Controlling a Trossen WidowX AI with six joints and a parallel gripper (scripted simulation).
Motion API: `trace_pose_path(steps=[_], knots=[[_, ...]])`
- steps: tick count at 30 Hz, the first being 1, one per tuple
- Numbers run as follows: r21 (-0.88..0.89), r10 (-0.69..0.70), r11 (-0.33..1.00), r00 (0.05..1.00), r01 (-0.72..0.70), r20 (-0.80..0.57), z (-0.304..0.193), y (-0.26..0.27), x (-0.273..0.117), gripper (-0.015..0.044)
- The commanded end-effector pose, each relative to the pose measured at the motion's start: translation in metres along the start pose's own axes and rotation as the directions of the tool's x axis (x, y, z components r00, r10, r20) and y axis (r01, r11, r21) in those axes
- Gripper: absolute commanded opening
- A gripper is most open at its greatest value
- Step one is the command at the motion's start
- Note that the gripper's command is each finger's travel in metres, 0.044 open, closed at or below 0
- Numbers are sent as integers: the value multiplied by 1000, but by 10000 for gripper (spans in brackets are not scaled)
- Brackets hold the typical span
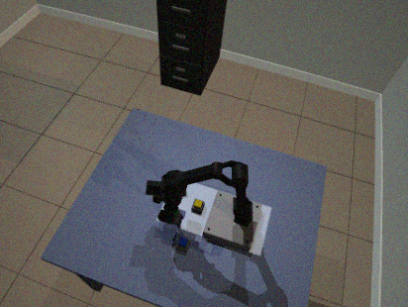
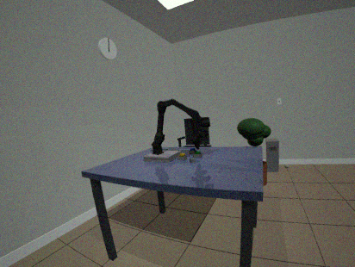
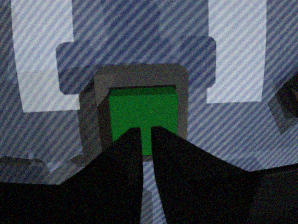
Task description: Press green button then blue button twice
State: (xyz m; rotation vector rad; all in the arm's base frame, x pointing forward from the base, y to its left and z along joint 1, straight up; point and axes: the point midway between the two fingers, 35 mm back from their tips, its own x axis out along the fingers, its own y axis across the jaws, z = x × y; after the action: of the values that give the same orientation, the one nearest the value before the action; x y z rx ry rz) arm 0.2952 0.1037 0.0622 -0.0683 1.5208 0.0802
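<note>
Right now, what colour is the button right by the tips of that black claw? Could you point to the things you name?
Green; the button (image 3: 142, 110) shows best in the wrist view.

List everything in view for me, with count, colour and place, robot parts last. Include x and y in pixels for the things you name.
Table (image 1: 277, 173) (image 2: 129, 170): one, blue, room floor
Green button (image 1: 176, 212) (image 2: 198, 152) (image 3: 142, 110): one, green on grey housing, below the gripper
Yellow button (image 1: 198, 203) (image 2: 182, 154): one, yellow, beside base plate
Blue button (image 1: 183, 242) (image 2: 192, 150): one, blue, on table
Drawer cabinet (image 1: 180, 59): one, black, by wall
Clock (image 2: 108, 48): one, white, wall
Chair (image 2: 189, 129): one, black, beyond table
Plant (image 2: 251, 128): one, green, beyond table
Base plate (image 1: 218, 199) (image 2: 148, 158): one, grey, under arm
Arm (image 1: 198, 175) (image 2: 160, 125): one, black, on base plate
Gripper (image 1: 171, 220) (image 2: 197, 147) (image 3: 145, 137): one, black, shut, over green button
</note>
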Motion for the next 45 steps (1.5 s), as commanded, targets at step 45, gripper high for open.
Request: trace_pose_path(steps=[45], knots=[[2,-1,1000,1000,1,-13,-2,0,3,20]])
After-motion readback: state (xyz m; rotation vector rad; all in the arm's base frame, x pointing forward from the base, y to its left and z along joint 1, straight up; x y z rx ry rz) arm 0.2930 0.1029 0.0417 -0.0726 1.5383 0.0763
